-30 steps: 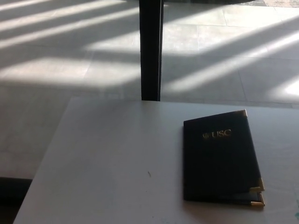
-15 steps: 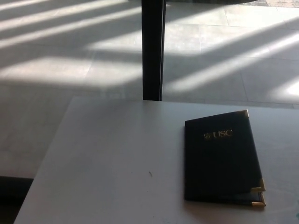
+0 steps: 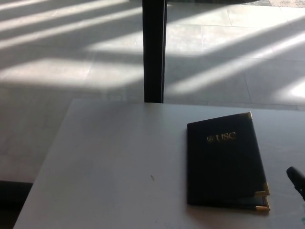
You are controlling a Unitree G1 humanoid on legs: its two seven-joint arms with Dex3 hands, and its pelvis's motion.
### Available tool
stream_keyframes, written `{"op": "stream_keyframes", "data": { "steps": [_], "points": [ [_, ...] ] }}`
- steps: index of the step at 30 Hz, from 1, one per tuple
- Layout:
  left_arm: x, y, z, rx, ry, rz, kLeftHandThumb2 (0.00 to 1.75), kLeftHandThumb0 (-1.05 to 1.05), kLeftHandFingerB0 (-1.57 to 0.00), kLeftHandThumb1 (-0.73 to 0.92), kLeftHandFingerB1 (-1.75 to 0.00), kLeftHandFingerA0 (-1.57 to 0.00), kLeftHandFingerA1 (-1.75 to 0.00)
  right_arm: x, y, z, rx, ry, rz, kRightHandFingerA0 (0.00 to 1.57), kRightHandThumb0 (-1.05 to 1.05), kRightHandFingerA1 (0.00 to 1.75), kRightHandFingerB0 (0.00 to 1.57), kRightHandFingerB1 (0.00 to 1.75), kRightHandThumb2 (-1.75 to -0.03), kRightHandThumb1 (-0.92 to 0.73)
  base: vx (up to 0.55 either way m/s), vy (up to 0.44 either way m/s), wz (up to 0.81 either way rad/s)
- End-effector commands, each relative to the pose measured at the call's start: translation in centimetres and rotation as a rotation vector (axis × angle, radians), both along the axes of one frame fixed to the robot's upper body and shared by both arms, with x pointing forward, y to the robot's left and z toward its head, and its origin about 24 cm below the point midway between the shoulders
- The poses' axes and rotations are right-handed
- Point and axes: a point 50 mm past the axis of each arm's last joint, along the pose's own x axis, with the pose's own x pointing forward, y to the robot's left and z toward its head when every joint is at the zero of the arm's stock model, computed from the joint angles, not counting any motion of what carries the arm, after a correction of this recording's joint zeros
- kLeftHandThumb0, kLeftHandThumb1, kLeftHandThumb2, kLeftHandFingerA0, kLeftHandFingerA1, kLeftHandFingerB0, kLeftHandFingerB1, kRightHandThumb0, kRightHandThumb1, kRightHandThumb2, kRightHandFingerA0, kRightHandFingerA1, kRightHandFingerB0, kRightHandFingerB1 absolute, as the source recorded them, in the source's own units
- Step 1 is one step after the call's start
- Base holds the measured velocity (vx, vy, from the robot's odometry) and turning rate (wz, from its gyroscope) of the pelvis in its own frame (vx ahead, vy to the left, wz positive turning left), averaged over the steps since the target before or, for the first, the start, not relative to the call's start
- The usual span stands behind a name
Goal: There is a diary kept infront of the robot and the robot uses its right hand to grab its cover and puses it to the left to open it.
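Only a dark tip of the right hand [image 3: 296,180] shows at the right edge of the head view; whether its fingers are spread or curled I cannot tell, too little is visible. It sits just beside the diary [image 3: 225,162], apart from it, level with the lower half of the cover's right edge. The left hand is out of sight. The diary lies closed and flat on the white table [image 3: 114,162], toward the right side, slightly skewed, gold "USC" lettering [image 3: 222,138] facing up, gold corner caps [image 3: 262,199] on the right, where cover and back part slightly at the near corner. Risks, as I judge them: the cover lies nearly flush, so thick fingers may slip over it or catch both boards and drag the whole book left instead of lifting the cover. A push too low would slide the diary on the smooth top. Deep shade on the dark cover may also make the edge hard to find.
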Motion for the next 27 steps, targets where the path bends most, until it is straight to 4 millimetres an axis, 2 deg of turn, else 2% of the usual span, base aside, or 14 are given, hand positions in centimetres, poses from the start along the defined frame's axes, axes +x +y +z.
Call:
{"op": "stream_keyframes", "data": {
  "steps": [1,2,3,4,5,8,9,11,16,22,24,25,26,27],
  "points": [
    [-0.2,0.5,0.4,0.008,0.002,0.012,0.96,-0.83,-0.21,0.92,-0.75,-0.31,-0.98,0.1,0.9,-0.9,0.007,0.038,0.007,0.28,-0.68,0.58,0.16,0.47,-1.07,-0.84,0.0,0.0,0.0],
    [-0.2,0.5,0.4,0.004,0.005,0.017,0.95,-0.82,-0.22,0.92,-0.78,-0.32,-1.01,0.2,1.1,-1.0,0.004,0.043,0.012,0.33,-0.67,0.55,0.19,0.39,-0.8,-0.92,0.0,0.0,0.0],
    [-0.2,0.5,0.4,0.002,0.001,0.026,0.93,-0.83,-0.24,0.92,-0.81,-0.33,-1.05,0.4,1.5,-1.2,0.015,0.048,0.018,0.29,-0.69,0.58,0.19,0.47,-1.06,-0.83,0.0,0.0,0.0],
    [-0.2,0.5,0.4,0.002,-0.005,0.025,0.96,-0.82,-0.19,0.92,-0.85,-0.26,-1.14,0.6,1.9,-1.3,0.022,0.056,0.018,0.31,-0.69,0.58,0.2,0.48,-1.06,-0.83,0.0,0.0,0.0],
    [-0.2,0.6,0.4,0.001,-0.005,0.022,0.95,-0.84,-0.2,0.92,-0.75,-0.31,-0.99,0.7,2.1,-1.3,0.023,0.059,0.018,0.3,-0.69,0.58,0.2,0.48,-1.06,-0.83,0.0,0.0,0.0],
    [-0.2,0.6,0.5,0.011,0.006,0.027,0.94,-0.82,-0.21,0.92,-0.76,-0.33,-1.02,0.9,2.8,-1.3,0.013,0.064,0.034,0.29,-0.69,0.57,0.2,0.48,-1.07,-0.84,0.0,0.0,0.0],
    [-0.3,0.7,0.5,0.008,0.011,0.034,0.93,-0.82,-0.23,0.92,-0.77,-0.35,-1.04,1.0,3.0,-1.4,0.014,0.067,0.04,0.33,-0.69,0.52,0.22,0.39,-0.8,-0.92,0.0,0.0,0.0],
    [-0.2,0.6,0.5,0.005,0.003,0.045,0.96,-0.8,-0.2,0.92,-0.85,-0.27,-1.14,1.1,3.4,-1.6,0.026,0.077,0.047,0.32,-0.68,0.51,0.23,0.39,-0.78,-0.92,0.0,0.0,0.0],
    [-0.4,0.7,0.5,0.012,0.013,0.039,0.93,-0.82,-0.23,0.92,-0.81,-0.34,-1.04,1.1,3.7,-1.9,0.019,0.09,0.051,0.32,-0.68,0.51,0.22,0.39,-0.79,-0.92,0.0,0.0,0.0],
    [-0.7,0.6,0.3,0.006,0.005,0.044,0.94,-0.81,-0.13,0.92,-0.84,-0.26,-1.15,0.8,3.4,-3.6,0.028,0.148,0.025,0.32,-0.71,0.53,0.23,0.4,-0.77,-0.92,0.0,0.0,0.0],
    [-0.8,0.7,0.3,0.003,0.001,0.048,0.92,-0.83,-0.16,0.92,-0.76,-0.32,-1.04,0.7,3.4,-3.7,0.027,0.152,0.022,0.32,-0.71,0.53,0.22,0.4,-0.78,-0.92,0.0,0.0,0.0],
    [-0.7,0.7,0.3,0.003,0.004,0.049,0.94,-0.81,-0.16,0.92,-0.89,-0.26,-1.19,0.7,3.5,-3.8,0.023,0.153,0.026,0.29,-0.7,0.58,0.22,0.49,-1.06,-0.82,0.0,0.0,0.0],
    [-0.7,0.6,0.3,0.005,0.009,0.047,0.92,-0.82,-0.24,0.92,-0.83,-0.32,-1.08,0.7,3.5,-3.8,0.024,0.156,0.025,0.35,-0.73,0.54,0.24,0.4,-0.76,-0.92,0.0,0.0,0.0],
    [-0.7,0.6,0.3,0.008,0.016,0.043,0.92,-0.82,-0.24,0.92,-0.83,-0.32,-1.08,0.7,3.6,-3.9,0.025,0.16,0.024,0.35,-0.73,0.54,0.24,0.4,-0.76,-0.92,0.0,0.0,0.0]
  ]
}}
